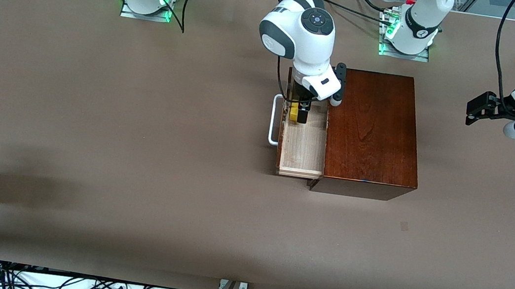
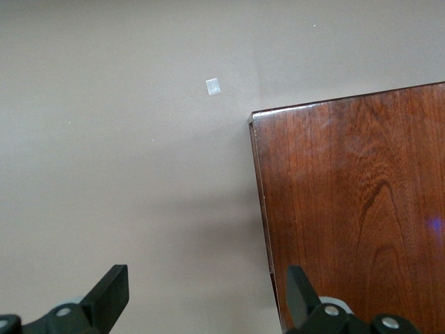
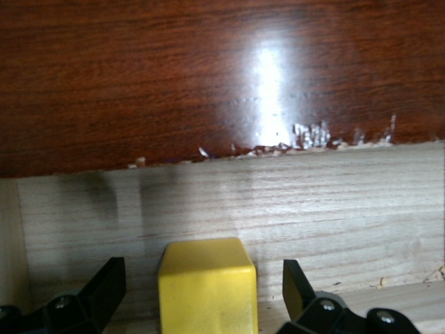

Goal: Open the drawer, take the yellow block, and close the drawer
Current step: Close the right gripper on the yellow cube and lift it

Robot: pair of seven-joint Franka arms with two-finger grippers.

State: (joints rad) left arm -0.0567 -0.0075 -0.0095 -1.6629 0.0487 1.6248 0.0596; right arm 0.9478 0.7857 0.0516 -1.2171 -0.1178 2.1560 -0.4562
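Drawer (image 1: pixel 302 145) status: pulled out of the wooden box (image 1: pixel 374 130), just right of frame centre in the front view, with its pale wood floor exposed. The white handle (image 1: pixel 274 119) on the drawer front points toward the right arm's end of the table.

Yellow block (image 1: pixel 294 112) location: inside the drawer, in the upper part of the exposed compartment as the front view shows it, close to the drawer front. In the right wrist view the block (image 3: pixel 206 285) sits at bottom centre of the frame, on the pale wood.

Right gripper (image 1: pixel 302 112): lowered into the drawer over the block. The right wrist view shows its two black fingers (image 3: pixel 104 285) spread, one on each side of the block, with a visible gap on both sides; the block is not gripped.

Left gripper (image 1: pixel 483 108): at the right edge of the front view, in the air over the brown table (image 1: pixel 137 148), well apart from the box. This arm waits. In the left wrist view the fingers (image 2: pixel 111 296) stand wide apart and hold nothing; one corner of the box top (image 2: pixel 354 209) fills the right side of that frame.
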